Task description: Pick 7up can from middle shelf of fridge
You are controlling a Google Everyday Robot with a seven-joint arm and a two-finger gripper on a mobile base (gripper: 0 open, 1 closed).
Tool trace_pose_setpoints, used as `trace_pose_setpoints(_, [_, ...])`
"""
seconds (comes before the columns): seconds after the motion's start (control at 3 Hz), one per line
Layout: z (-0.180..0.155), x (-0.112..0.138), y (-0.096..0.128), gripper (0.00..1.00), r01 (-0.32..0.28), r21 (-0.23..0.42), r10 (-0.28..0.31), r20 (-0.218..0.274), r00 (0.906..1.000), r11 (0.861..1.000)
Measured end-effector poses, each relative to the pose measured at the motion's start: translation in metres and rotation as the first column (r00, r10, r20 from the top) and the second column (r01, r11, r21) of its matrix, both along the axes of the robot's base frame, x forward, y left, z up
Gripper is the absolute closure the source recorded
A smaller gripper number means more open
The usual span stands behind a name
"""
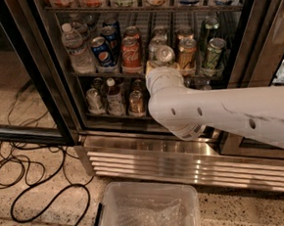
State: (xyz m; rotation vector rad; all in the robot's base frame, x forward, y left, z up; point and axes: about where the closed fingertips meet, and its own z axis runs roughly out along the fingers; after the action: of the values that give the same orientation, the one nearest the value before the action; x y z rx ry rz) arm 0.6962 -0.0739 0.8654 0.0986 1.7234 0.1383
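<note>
In the black-framed glass fridge (52,92), the gripper (159,63) is at the pale silver-topped 7up can (165,53); I cannot tell its hold. Better withdraw straight along the wire middle shelf (109,73).

White-armed tool (161,63) at silver-topped 7up can (165,53)

Matt pale plastic pincer (160,63) at shiny-topped metal 7up can (165,53)

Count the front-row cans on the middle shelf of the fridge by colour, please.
Blue can: 1
Red can: 1
Silver 7up can: 1 (the gripper is at this can)
Gold-tan can: 1
Green can: 1
Total: 5
</note>
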Motion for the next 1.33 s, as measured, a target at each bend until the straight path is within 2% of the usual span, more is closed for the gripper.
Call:
trace_pose_setpoints(0.33, [-0.007,-0.020,0.007,1.00,-0.028,0.039,0.031,-0.087,0.9957,0.999])
trace_pose_setpoints(0.67, [-0.027,-0.046,0.006,1.00,-0.027,0.116,0.049,-0.199,0.9787,0.993])
trace_pose_setpoints(1.0, [-0.034,-0.049,0.004,1.00,0.012,0.170,0.029,-0.238,0.9708,0.985])
trace_pose_setpoints(1.33, [-0.038,-0.054,0.006,1.00,0.005,0.192,0.045,-0.253,0.9663,0.981])
